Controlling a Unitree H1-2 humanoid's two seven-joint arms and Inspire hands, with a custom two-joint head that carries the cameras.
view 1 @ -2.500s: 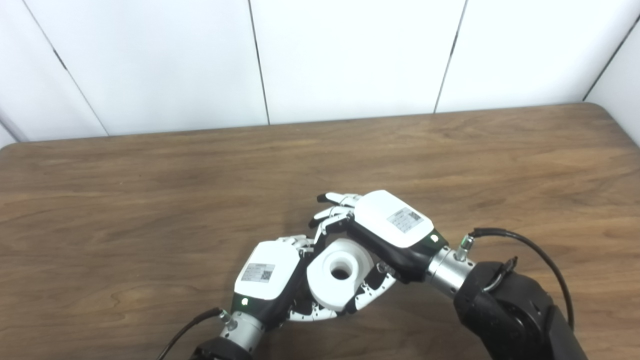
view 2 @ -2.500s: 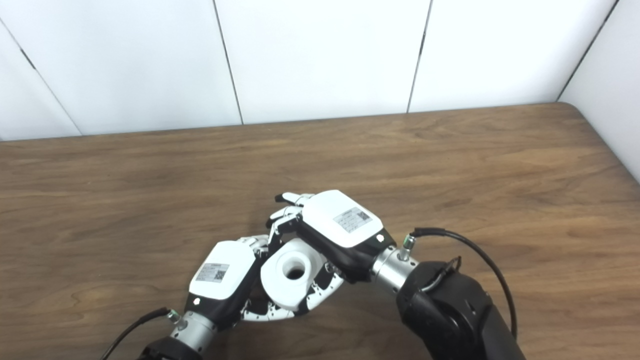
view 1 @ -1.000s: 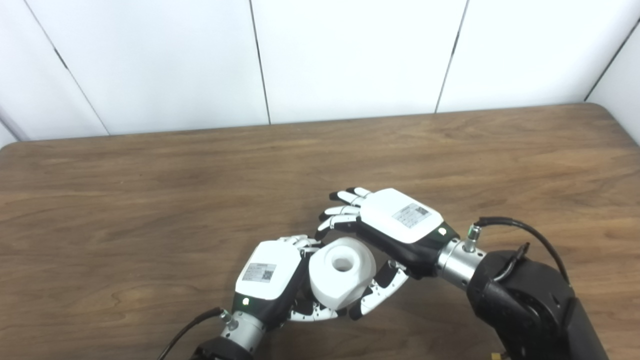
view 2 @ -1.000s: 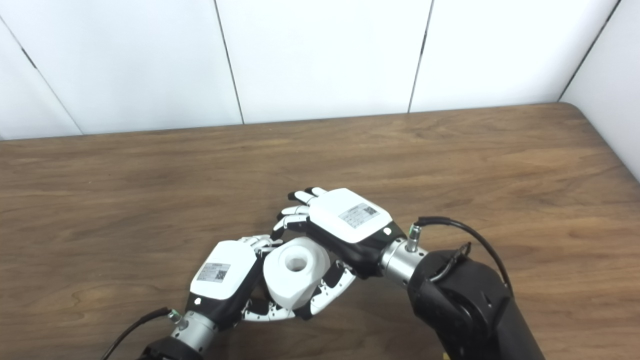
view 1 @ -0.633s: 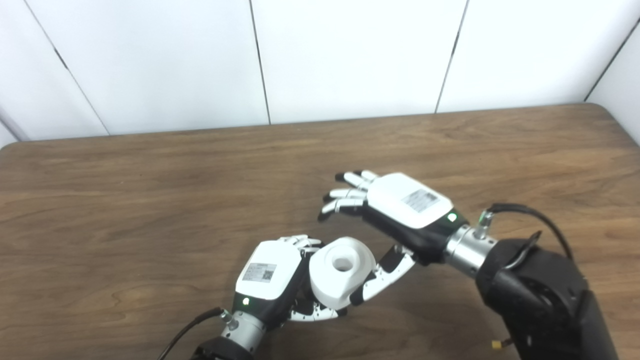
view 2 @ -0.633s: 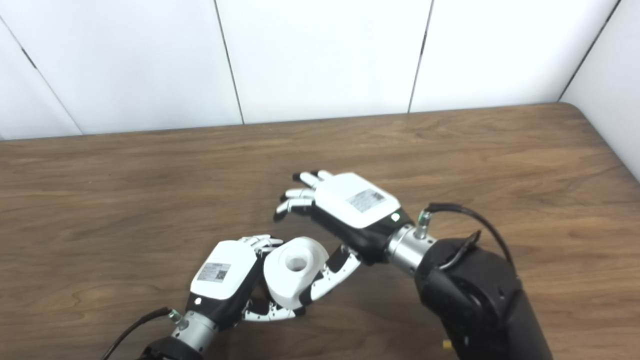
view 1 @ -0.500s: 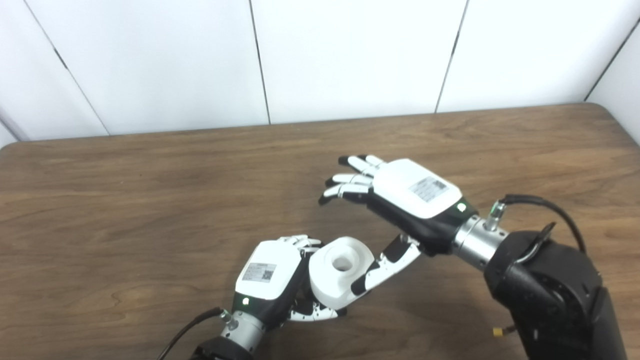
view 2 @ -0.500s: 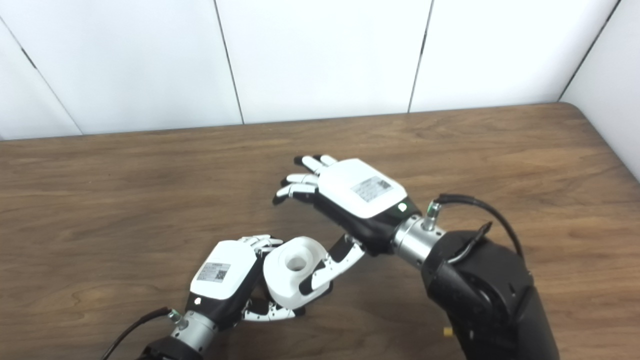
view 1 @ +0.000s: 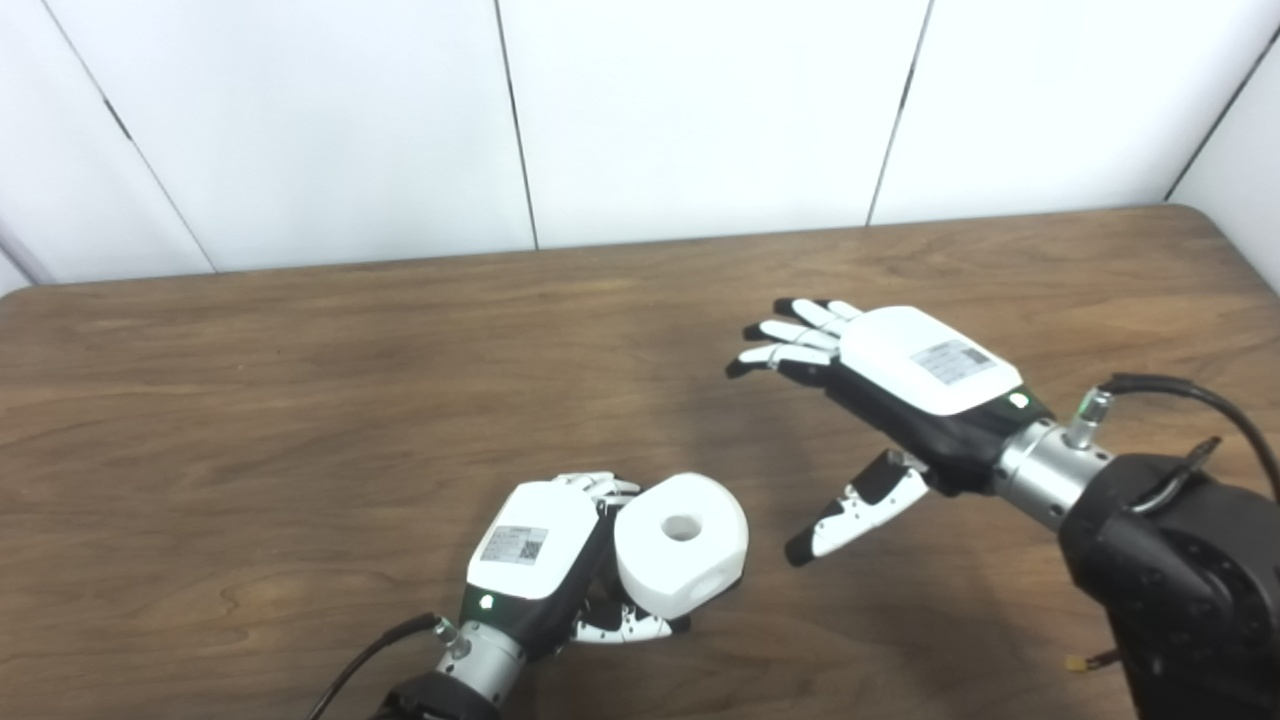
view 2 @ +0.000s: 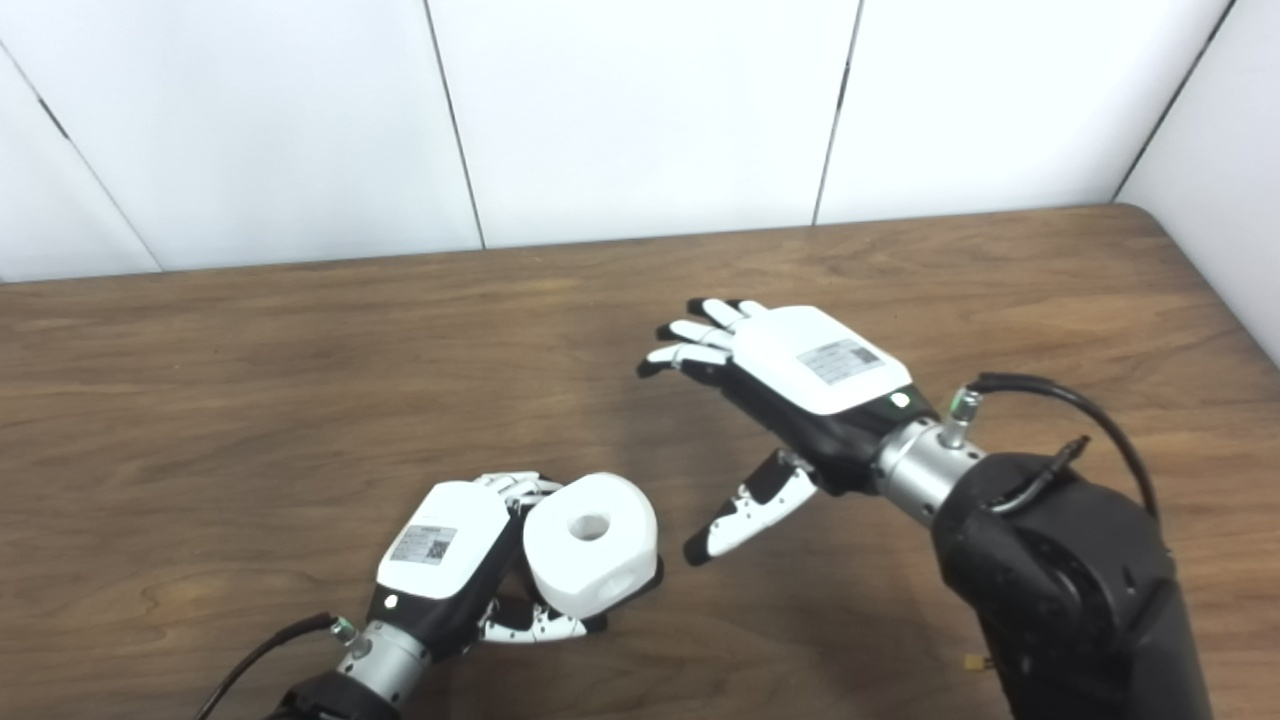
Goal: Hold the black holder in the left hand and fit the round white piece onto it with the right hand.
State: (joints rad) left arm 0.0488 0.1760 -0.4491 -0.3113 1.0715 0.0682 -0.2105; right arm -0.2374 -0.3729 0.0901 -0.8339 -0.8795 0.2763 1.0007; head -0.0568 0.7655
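Your left hand (view 1: 535,560) grips under the round white piece (view 1: 682,545), low over the wooden table (view 1: 300,400) near its front edge. A dark sliver beneath the piece shows in the right eye view; you can't tell if it's the black holder. Your right hand (view 2: 800,395) hangs well apart to the right, fingers (view 2: 690,340) spread, holding nothing.
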